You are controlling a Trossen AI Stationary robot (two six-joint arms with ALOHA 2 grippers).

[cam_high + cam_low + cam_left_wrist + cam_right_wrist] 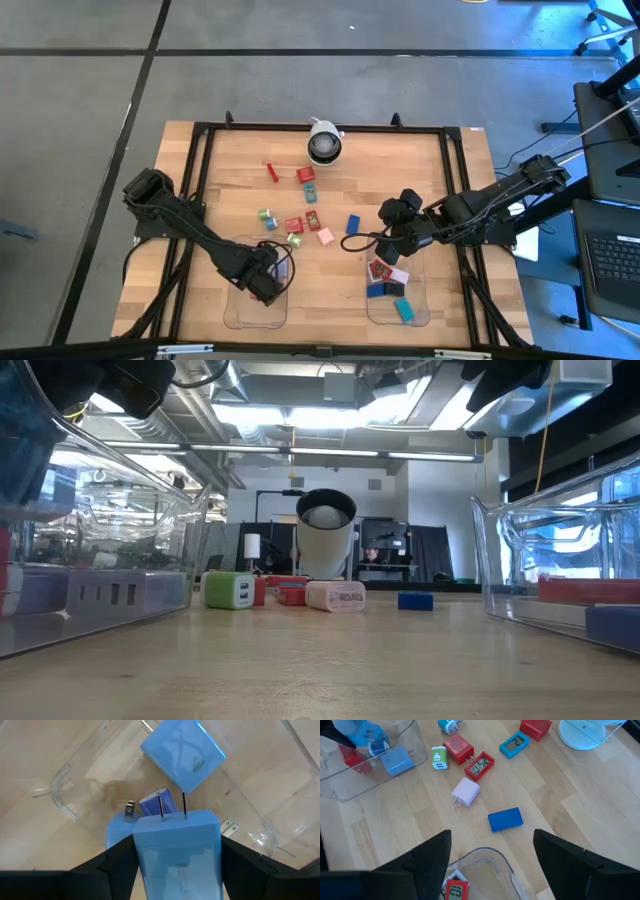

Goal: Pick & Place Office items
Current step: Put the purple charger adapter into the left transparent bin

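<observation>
Down at the near left of the table [230,160], the left gripper [177,857] hangs over the left tray [232,312], its two dark fingers [117,865] pressed against the sides of a light blue plug block [177,845] whose two metal prongs point away from the wrist. So the claw stands fairly wide, yet it is closed on that block. Below it, inside the tray, lie another light blue block [182,752] and a darker blue plug [155,802].

Meanwhile the right gripper [492,852] hovers with its fingers [427,857] spread wide and nothing between them, above the far end of the right tray [420,318], which holds a red clock [454,889] among other pieces.

On the bare wood past that gripper lie a blue block [505,819], a pale pink plug [465,792], a red digital clock [479,766], a red plug [458,746], a green and white plug [439,758] and a teal clock [514,744]. Farther back stands the white camera dome [323,145].
</observation>
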